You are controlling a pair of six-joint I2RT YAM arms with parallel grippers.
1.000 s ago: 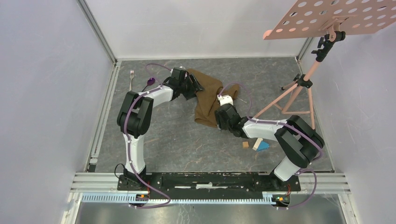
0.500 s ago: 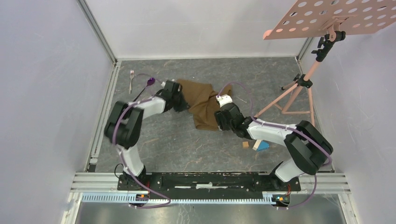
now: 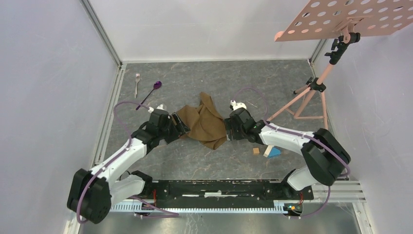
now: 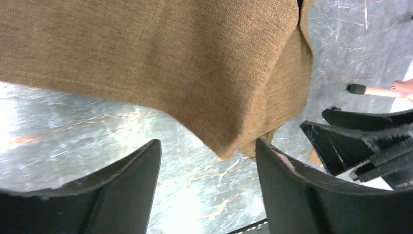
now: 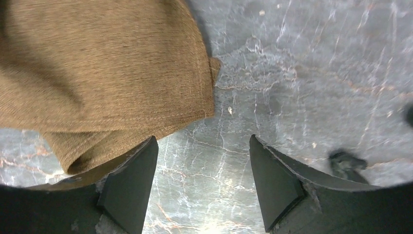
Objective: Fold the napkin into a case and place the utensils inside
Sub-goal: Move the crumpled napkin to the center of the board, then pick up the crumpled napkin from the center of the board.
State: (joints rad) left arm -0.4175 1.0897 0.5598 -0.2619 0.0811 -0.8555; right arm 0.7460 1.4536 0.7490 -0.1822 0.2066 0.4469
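Note:
The brown napkin (image 3: 202, 122) lies bunched and folded over itself in the middle of the table. My left gripper (image 3: 183, 127) is at its left edge, open, with a drooping napkin corner (image 4: 229, 146) just beyond its fingertips (image 4: 146, 161) and nothing gripped. At the napkin's right edge my right gripper (image 3: 225, 130) is open over bare table. The cloth (image 5: 97, 73) lies beside its left finger (image 5: 136, 180). The utensils lie apart at the far left: a silver fork (image 3: 137, 83) and a purple-bowled spoon (image 3: 152, 90).
Small wooden and blue blocks (image 3: 267, 151) sit near the right arm. A pink tripod stand (image 3: 311, 97) with a perforated board (image 3: 350, 17) stands at the right. Walls close in the table on three sides, with a rail (image 3: 104, 126) along the left.
The left arm swung from the napkin's far side toward the near left. The napkin came nearer and bunched up. The left gripper let it go; the right jaws opened wider.

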